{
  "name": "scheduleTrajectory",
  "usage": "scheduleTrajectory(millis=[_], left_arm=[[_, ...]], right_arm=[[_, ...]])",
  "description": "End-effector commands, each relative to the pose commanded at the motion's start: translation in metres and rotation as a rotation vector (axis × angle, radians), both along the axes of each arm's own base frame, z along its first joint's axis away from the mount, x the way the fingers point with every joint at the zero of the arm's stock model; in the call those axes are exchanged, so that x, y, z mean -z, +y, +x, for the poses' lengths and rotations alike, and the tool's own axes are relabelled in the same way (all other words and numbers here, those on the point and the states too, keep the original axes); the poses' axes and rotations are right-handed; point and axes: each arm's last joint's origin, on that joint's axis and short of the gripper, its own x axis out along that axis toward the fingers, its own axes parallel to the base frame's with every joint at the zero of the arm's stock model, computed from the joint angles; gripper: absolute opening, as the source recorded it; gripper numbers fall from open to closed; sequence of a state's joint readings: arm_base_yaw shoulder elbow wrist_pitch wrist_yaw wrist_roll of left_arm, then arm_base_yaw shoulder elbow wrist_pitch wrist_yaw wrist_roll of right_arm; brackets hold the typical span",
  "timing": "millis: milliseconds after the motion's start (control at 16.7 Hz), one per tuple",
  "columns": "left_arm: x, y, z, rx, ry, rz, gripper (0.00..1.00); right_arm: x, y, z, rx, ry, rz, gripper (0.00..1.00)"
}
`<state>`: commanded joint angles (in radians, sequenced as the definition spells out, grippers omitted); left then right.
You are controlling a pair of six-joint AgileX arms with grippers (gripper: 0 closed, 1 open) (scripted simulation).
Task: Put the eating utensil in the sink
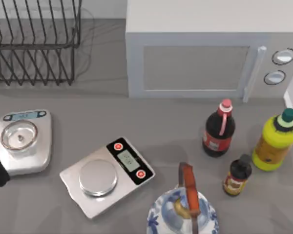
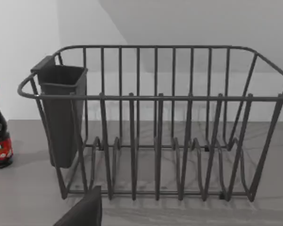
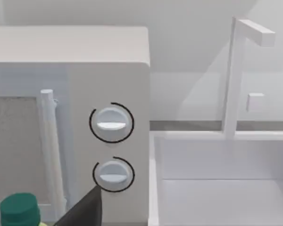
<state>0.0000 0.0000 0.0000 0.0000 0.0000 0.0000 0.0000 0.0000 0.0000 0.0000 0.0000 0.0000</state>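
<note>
The eating utensil's position cannot be told. The sink (image 3: pixel 217 188) is lying just right of the microwave (image 1: pixel 205 53).

Judged handling: light, stiff, thin and likely slippery. It is best pinched across mid-handle.

Count: one microwave, one dish rack (image 1: pixel 34 44) left of the microwave, one bottle left of the rack, two scales (image 1: pixel 24 141) (image 1: pixel 107 175), three other bottles (image 1: pixel 219 129) (image 1: pixel 276 141) (image 1: pixel 237 175) and one teapot (image 1: pixel 183 212), all in front of the microwave.

The left gripper (image 2: pixel 85 212) is facing the rack and the right gripper (image 3: pixel 85 207) is facing the microwave. Neither gripper's jaw state can be told.
</note>
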Motion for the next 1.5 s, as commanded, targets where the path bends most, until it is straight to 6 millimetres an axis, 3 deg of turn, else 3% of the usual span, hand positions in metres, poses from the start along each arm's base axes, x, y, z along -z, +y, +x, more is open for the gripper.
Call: scheduleTrajectory(millis=[360, 600, 1080, 1320, 1500], left_arm=[[0.000, 0.000, 0.000, 0.000, 0.000, 0.000, 1.00], [0.000, 0.000, 0.000, 0.000, 0.000, 0.000, 1.00], [0.000, 0.000, 0.000, 0.000, 0.000, 0.000, 1.00], [0.000, 0.000, 0.000, 0.000, 0.000, 0.000, 1.00], [0.000, 0.000, 0.000, 0.000, 0.000, 0.000, 1.00]], right_arm=[[-0.011, -0.003, 0.002, 0.027, 0.125, 0.037, 1.00], [-0.025, -0.008, 0.015, 0.096, 0.452, 0.123, 1.00], [-0.033, -0.031, 0.065, 0.334, 1.225, 0.350, 1.00], [-0.033, -0.042, 0.087, 0.430, 1.451, 0.430, 1.00], [-0.033, -0.046, 0.094, 0.460, 1.514, 0.455, 1.00]])
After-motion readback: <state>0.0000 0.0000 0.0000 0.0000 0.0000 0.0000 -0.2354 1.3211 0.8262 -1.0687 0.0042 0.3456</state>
